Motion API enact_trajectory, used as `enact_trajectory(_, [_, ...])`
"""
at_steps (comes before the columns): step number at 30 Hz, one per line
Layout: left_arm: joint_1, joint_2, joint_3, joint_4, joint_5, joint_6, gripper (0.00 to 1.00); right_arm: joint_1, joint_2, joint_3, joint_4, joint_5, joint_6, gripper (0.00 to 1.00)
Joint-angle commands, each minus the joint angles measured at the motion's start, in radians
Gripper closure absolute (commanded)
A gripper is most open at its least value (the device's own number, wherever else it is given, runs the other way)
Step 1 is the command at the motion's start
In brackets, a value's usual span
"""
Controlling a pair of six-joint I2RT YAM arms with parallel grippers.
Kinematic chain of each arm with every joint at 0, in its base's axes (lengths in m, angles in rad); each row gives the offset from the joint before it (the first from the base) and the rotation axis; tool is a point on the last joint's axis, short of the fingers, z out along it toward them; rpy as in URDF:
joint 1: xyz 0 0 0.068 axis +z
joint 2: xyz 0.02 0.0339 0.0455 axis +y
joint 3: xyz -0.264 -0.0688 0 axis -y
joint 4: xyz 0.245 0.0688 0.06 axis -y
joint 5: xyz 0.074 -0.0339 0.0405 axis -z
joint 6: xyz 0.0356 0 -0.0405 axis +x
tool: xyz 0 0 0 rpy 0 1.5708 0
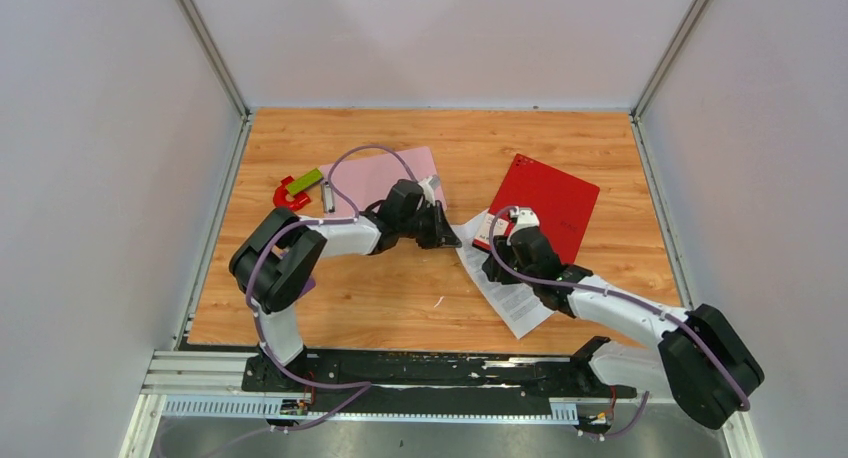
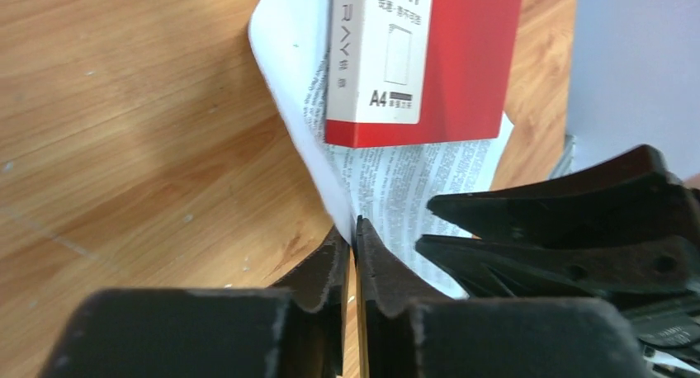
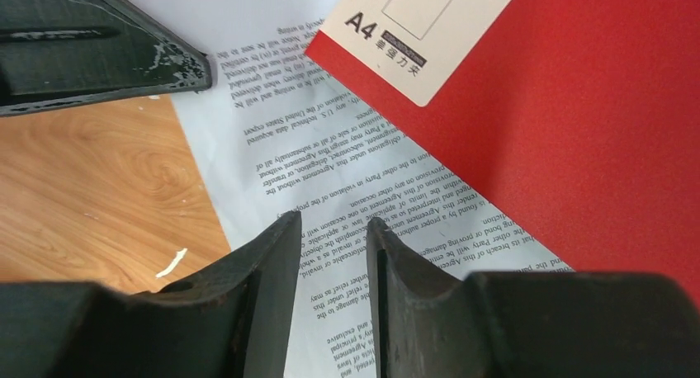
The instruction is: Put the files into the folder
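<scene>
1. Bench (image 1: 400, 288), left side, top view only: a red horseshoe-shaped piece (image 1: 285, 194) with a green block (image 1: 306, 181) against it, and a small metal piece (image 1: 328, 196) just beside them. A pink sheet (image 1: 385, 176) lies flat behind the left arm.

2. Left pincer (image 1: 452, 241): reaches right across the bench toward the files (image 1: 510, 298). The top view does not resolve the jaws. In the left wrist view the pincer (image 2: 353, 229) has its jaws together on the raised left edge of the files (image 2: 396, 167), and the paper curls up from the bench (image 2: 124, 130) at that point.

3. Files: white printed paper, lying centre-right and angled toward the near edge. The far end is covered by the red folder (image 1: 550, 203). Whether that end is inside the folder or under it cannot be told.

4. Folder: both wrist views show what the top view blurs, namely a pale label marked "A4" on the corner of the folder (image 2: 462, 56) that overlaps the paper.

5. Right pincer (image 1: 495, 266): sits over the files, just beside the labelled folder corner. In the right wrist view the pincer (image 3: 333, 238) has its jaws apart with nothing between them, and printed text of the files (image 3: 330, 163) shows through the gap. The folder (image 3: 578, 130) fills the right of that view.
</scene>
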Motion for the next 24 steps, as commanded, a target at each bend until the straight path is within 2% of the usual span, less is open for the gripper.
enact_trajectory(1, [-0.013,-0.091,0.065,-0.192,-0.113,0.114,0.95,-0.003,-0.072,0.017,-0.015,-0.006,-0.038,0.63])
enact_trajectory(2, [-0.014,-0.105,0.07,-0.21,-0.123,0.125,1.0,-0.003,-0.082,0.024,-0.023,-0.01,-0.048,0.61])
enact_trajectory(5, [-0.017,-0.155,0.104,-0.321,-0.175,0.154,1.0,-0.004,-0.124,0.044,-0.067,-0.01,-0.067,0.54])
enact_trajectory(8, [-0.021,-0.199,0.137,-0.417,-0.223,0.173,1.0,-0.002,-0.171,0.051,-0.06,-0.038,-0.07,0.42])
enact_trajectory(11, [-0.021,-0.24,0.148,-0.453,-0.235,0.156,1.0,0.005,-0.202,0.042,0.015,-0.144,-0.13,0.41])
enact_trajectory(15, [-0.021,-0.274,0.174,-0.505,-0.232,0.131,1.0,0.045,-0.204,0.062,0.041,-0.155,-0.197,0.37])
enact_trajectory(17, [-0.021,-0.291,0.182,-0.517,-0.227,0.112,1.0,0.103,-0.202,0.075,0.06,-0.117,-0.226,0.35])
enact_trajectory(24, [-0.027,-0.328,0.254,-0.625,-0.285,0.121,1.0,0.357,-0.091,0.18,0.044,0.196,-0.32,0.34])
